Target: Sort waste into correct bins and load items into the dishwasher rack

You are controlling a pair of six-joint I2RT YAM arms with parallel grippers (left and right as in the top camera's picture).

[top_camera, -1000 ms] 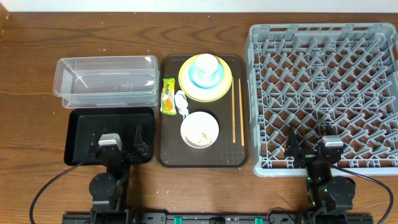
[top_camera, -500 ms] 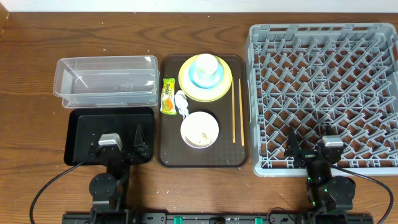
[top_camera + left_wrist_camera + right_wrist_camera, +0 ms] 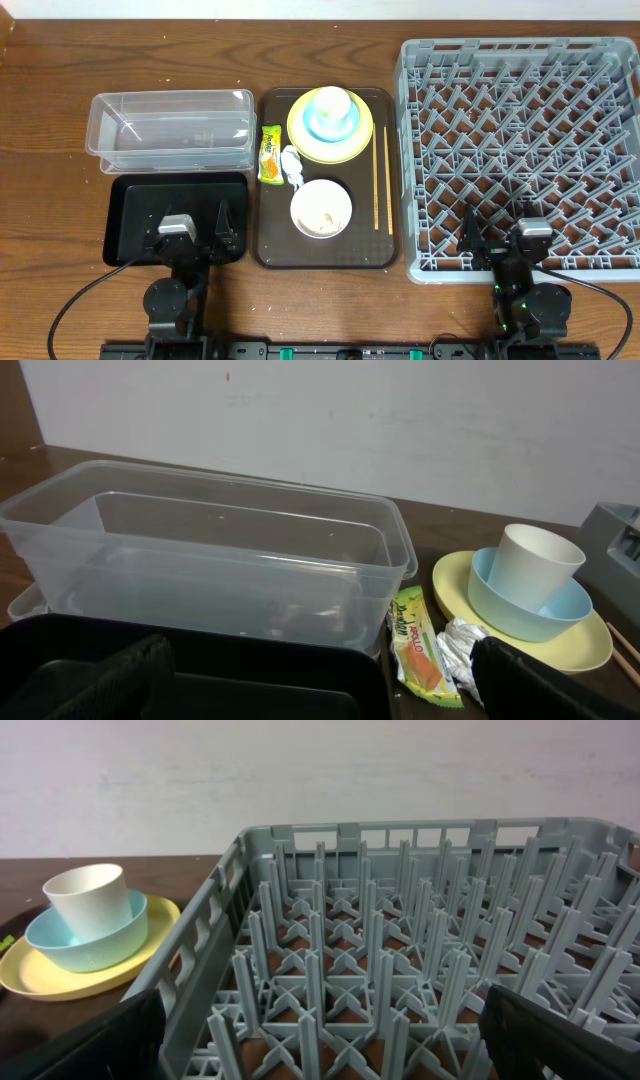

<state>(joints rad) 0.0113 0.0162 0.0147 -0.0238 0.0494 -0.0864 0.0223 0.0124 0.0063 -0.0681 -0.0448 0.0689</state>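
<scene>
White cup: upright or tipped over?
Upright. The white cup stands mouth up inside the blue bowl, which sits on the yellow plate; both wrist views show its open rim on top.

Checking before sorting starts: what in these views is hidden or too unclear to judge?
Overhead: scraps in the white bowl are too small to identify.
Overhead: the white cup covers the light blue bowl's inside.
Left wrist: the crumpled tissue is partly behind the left end effector's finger; the white bowl is out of frame.
Right wrist: the dishwasher rack's near rows are cut off by the bottom edge.
</scene>
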